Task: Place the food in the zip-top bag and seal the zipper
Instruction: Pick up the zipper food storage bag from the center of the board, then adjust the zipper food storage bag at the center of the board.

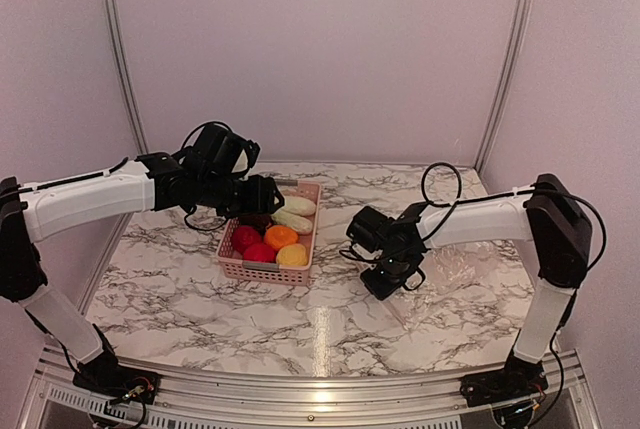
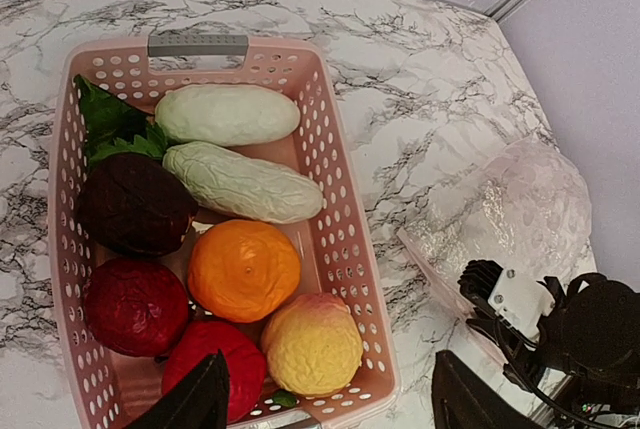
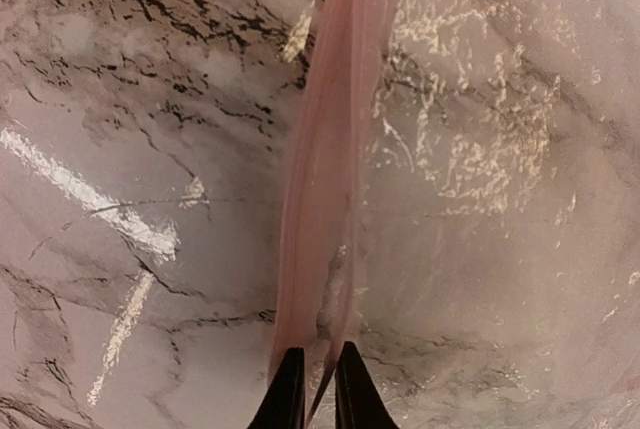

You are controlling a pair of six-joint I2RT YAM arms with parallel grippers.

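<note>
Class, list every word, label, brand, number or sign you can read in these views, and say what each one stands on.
None: no readable text shows on the basket, the food, the bag or the table.

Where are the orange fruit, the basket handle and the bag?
orange fruit [image 2: 243, 269]: left wrist view, middle of its rounded top.
handle [image 2: 198, 44]: left wrist view, centre of the grey bar.
bag [image 2: 520, 209]: left wrist view, crinkled clear middle.
</note>
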